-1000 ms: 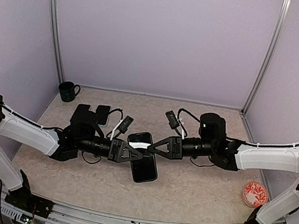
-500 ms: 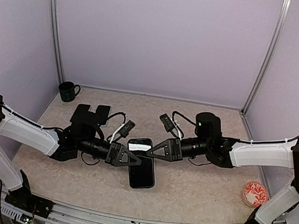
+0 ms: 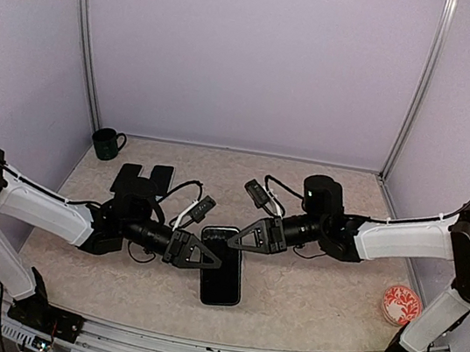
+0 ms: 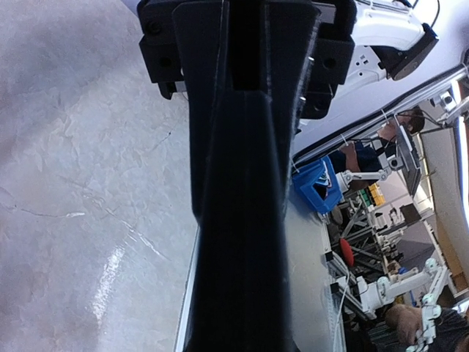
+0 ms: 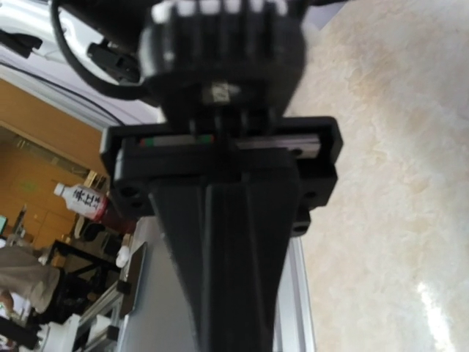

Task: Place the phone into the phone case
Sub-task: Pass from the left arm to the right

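From the top external view, the dark mug point(image 3: 107, 143) stands at the far left corner of the counter point(image 3: 304, 306). The phone point(image 3: 221, 282) is well to the right of the mug and nearer the arm bases, about mid-counter, and is held up off the counter between the two end effectors with its dark face toward the camera. The left end effector point(image 3: 215, 263) reaches away from the mug's side and its closed tip overlaps the phone's left edge. It pinches the phone there. The right end effector point(image 3: 232, 241) comes from the side away from the mug, closed, with its tip over the phone's far end. Two flat dark rectangles point(image 3: 128, 178) lie just right of the mug and a little nearer. Which of them is the phone case cannot be told. A red patterned dish point(image 3: 401, 304) sits far across the counter from the mug, by the right wall.

In the left wrist view, the left end effector point(image 4: 238, 264) has its fingers pressed together over pale counter point(image 4: 88, 183). The phone is not clear here.

In the right wrist view, the right end effector point(image 5: 234, 286) is likewise closed, with nothing seen between its fingers, and mottled counter point(image 5: 381, 183) beside it.
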{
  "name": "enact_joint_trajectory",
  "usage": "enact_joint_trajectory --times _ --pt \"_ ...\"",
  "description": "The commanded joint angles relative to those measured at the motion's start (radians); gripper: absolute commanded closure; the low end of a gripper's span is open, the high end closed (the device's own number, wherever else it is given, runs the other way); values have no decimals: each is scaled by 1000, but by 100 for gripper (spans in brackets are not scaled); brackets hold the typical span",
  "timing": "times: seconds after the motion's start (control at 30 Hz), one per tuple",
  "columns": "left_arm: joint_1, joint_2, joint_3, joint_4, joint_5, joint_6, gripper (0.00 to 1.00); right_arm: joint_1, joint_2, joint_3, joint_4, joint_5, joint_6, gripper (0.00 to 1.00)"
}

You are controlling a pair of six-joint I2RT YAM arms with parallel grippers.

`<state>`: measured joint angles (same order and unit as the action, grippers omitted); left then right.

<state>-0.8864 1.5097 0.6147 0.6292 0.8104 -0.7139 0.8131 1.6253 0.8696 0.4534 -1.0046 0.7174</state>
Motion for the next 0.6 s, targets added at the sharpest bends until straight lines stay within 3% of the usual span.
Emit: enact_joint_trajectory --times 0.0,0.07,0.13,0.3,0.47,0.57 --pt "-6 -19 49 9 10 18 100 0 25 23 55 -54 21 100" --pt "-4 -21 55 -22 -18 28 89 0 19 20 50 -36 19 100" --pt "1 -27 66 -62 -60 39 66 0 2 23 19 6 0 100" --pt "7 -44 95 -182 -166 68 28 0 -47 47 -115 172 -50 100" --pt "1 -44 117 -266 -245 75 5 0 -79 43 -170 327 -32 100" --pt "-10 -33 143 -339 -317 77 1 -1 -100 30 -174 398 -13 100"
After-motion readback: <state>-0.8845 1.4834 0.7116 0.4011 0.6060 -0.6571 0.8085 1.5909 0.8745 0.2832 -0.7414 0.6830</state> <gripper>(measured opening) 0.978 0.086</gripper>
